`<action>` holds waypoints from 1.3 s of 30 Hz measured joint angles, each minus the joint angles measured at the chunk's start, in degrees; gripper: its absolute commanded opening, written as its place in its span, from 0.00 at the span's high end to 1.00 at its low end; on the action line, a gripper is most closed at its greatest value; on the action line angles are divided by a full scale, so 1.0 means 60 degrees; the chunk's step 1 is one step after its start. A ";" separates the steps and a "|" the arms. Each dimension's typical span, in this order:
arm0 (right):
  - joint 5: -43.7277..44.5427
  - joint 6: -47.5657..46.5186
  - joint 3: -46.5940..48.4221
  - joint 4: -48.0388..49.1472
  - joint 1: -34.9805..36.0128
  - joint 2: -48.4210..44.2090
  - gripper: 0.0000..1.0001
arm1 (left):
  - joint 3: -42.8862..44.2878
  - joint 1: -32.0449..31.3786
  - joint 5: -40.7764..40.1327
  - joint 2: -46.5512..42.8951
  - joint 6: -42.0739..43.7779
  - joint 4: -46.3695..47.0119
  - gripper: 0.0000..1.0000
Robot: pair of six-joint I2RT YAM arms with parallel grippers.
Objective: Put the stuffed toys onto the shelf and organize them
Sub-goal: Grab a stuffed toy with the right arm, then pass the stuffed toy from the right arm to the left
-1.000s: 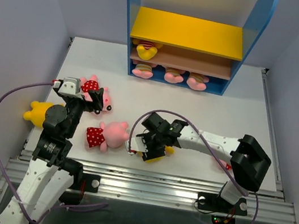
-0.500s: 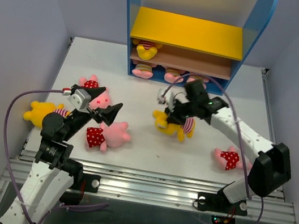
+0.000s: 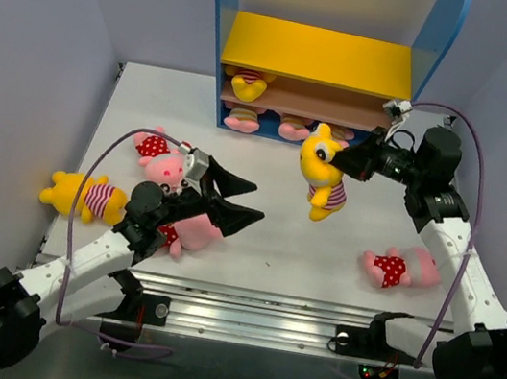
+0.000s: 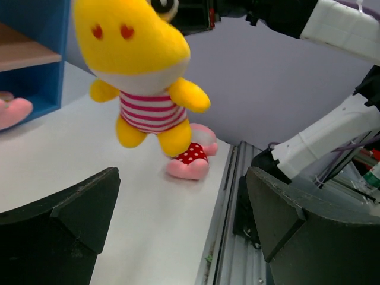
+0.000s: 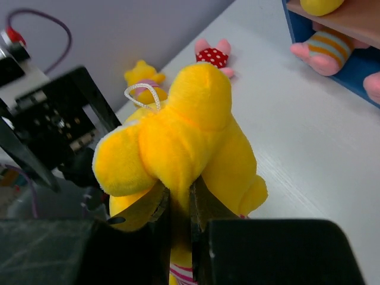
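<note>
Above the white table (image 3: 152, 100), right gripper (image 3: 346, 160) pinches a yellow bear (image 3: 318, 167).

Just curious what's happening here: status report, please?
Right end effector shut on yellow bear, held aloft before shelf. Left end effector open, empty. Nothing between bear and shelf.

left arm (image 3: 96, 256): stretched low, jaws wide apart | right arm (image 3: 463, 264): raised, jaws clamped narrow

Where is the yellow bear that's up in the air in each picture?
Top: the bear is right of centre, in front of the shelf.
Left wrist: upper left, facing the camera.
Right wrist: centre, seen from behind.
Shared landmark: the shelf, at top, left edge and top right in turn.
</note>
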 measured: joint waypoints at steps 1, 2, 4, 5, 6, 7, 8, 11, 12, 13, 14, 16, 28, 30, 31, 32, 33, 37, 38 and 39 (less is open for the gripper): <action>-0.0040 0.0641 0.0000 0.0430 -0.0080 0.0095 0.99 | 0.0000 -0.0484 -0.0335 0.0248 -0.0022 0.0233 0.01; -0.0135 0.1763 -0.0109 0.1198 -0.0160 0.0160 0.99 | 0.0004 -0.0976 -0.0685 0.0565 -0.0025 0.0481 0.01; -0.0255 0.3413 -0.0466 0.2433 -0.0306 0.0200 0.99 | 0.0004 -0.1690 -0.1249 0.1282 -0.0066 0.1082 0.01; -0.0317 0.4226 -0.0692 0.3118 -0.0361 0.0200 0.99 | 0.0011 -0.1876 -0.1596 0.1716 -0.0095 0.1497 0.01; -0.0444 0.5482 -0.1173 0.4295 -0.0521 0.0200 0.99 | 0.0022 -0.2014 -0.1778 0.2029 -0.0113 0.1705 0.01; -0.0503 0.6455 -0.1464 0.5027 -0.0594 0.0222 0.99 | 0.0044 -0.2116 -0.1971 0.2379 -0.0164 0.1923 0.01; -0.0572 0.7267 -0.1767 0.5756 -0.0707 0.0255 0.99 | 0.0095 -0.2204 -0.2135 0.2681 -0.0200 0.2076 0.01; -0.0736 0.8867 -0.2299 0.7093 -0.0867 0.0288 0.99 | 0.0514 -0.2492 -0.2528 0.3585 -0.0299 0.2441 0.01; -0.0798 0.9333 -0.2397 0.7515 -0.0903 0.0284 0.99 | 0.0678 -0.2579 -0.2605 0.3799 -0.0317 0.2561 0.01; -0.0878 0.9715 -0.2466 0.7985 -0.0907 0.0266 0.99 | 0.0838 -0.2648 -0.2663 0.3963 -0.0342 0.2663 0.01; -0.0907 0.9934 -0.2517 0.8262 -0.0907 0.0244 0.99 | 0.0973 -0.2714 -0.2699 0.4095 -0.0368 0.2794 0.01; -0.1016 1.0459 -0.2605 0.8939 -0.0907 0.0127 0.99 | 0.1144 -0.2783 -0.2732 0.4306 -0.0444 0.3206 0.01; -0.1297 1.2120 -0.3512 1.2349 -0.0907 -0.0226 0.99 | 0.1388 -0.3191 -0.2273 0.5552 -0.1541 0.4124 0.02; -0.1300 1.2244 -0.3570 1.2659 -0.0907 -0.0226 0.99 | 0.1388 -0.3198 -0.2153 0.5723 -0.1847 0.4186 0.03; -0.1300 1.2254 -0.3585 1.2768 -0.0907 -0.0229 0.99 | 0.1388 -0.3206 -0.2025 0.5890 -0.2095 0.4211 0.05; -0.1297 1.2254 -0.3588 1.2830 -0.0907 -0.0233 0.99 | 0.1388 -0.3206 -0.1989 0.5974 -0.2200 0.4218 0.07; -0.1297 1.2251 -0.3592 1.2852 -0.0907 -0.0240 0.99 | 0.1388 -0.3213 -0.1902 0.6102 -0.2419 0.4218 0.08; -0.1300 1.2156 -0.3727 1.2914 -0.0907 -0.0302 0.99 | 0.1388 -0.3238 -0.1639 0.6437 -0.3075 0.4218 0.10; -0.1300 1.2116 -0.3767 1.2914 -0.0907 -0.0313 0.99 | 0.1388 -0.3253 -0.1625 0.6451 -0.3162 0.4207 0.10; -0.1297 1.2076 -0.3814 1.2910 -0.0907 -0.0317 0.99 | 0.1388 -0.3268 -0.1592 0.6466 -0.3249 0.4204 0.10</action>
